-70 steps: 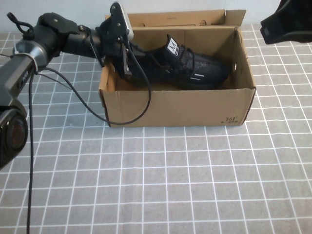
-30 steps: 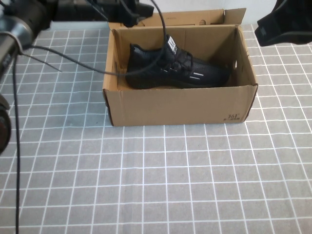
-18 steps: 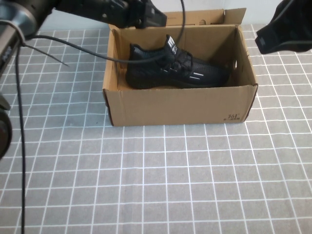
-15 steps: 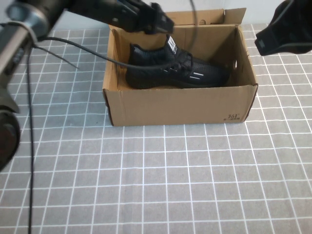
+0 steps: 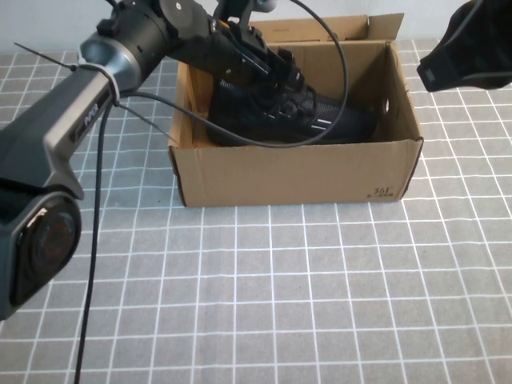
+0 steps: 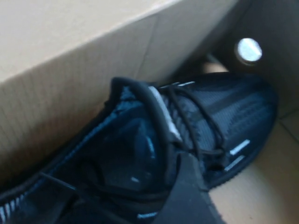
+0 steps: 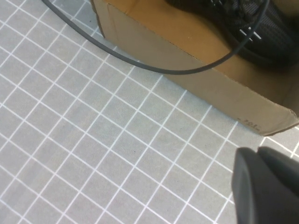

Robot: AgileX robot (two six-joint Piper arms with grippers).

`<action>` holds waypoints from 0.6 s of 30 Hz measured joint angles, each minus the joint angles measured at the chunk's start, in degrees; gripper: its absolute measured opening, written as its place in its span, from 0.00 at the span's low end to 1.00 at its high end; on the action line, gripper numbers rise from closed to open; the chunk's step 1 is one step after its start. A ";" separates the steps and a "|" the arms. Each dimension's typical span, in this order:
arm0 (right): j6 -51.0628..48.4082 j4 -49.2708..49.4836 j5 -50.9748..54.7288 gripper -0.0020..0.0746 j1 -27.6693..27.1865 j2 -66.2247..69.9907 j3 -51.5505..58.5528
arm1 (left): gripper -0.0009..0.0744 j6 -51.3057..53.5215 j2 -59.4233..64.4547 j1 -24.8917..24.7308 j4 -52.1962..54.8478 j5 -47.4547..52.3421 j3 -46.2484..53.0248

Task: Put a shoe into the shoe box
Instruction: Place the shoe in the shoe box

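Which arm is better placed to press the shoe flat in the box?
Left. The left gripper is directly over the shoe inside the shoe box; the right gripper is raised beside it.

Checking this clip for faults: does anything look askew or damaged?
Nothing stands out. The shoe lies inside the shoe box, left hand over it; right hand is off to the box's right.

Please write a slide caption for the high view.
Left pincer over the shoe in the shoe box; right pincer raised aside.
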 joint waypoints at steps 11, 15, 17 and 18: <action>0.00 -0.45 0.00 0.01 0.00 0.00 0.00 | 0.62 -0.11 0.96 0.00 -0.13 -6.55 0.00; 0.00 -0.45 0.00 0.01 0.00 0.00 0.00 | 0.62 -0.20 2.77 0.00 -0.50 -6.57 0.00; 0.00 -0.45 0.00 0.01 0.00 0.00 0.00 | 0.62 -0.84 4.07 0.00 -0.50 -6.65 0.00; 0.00 -0.30 0.00 0.01 0.00 0.00 0.00 | 0.62 -0.96 4.58 0.00 -0.62 -6.80 0.00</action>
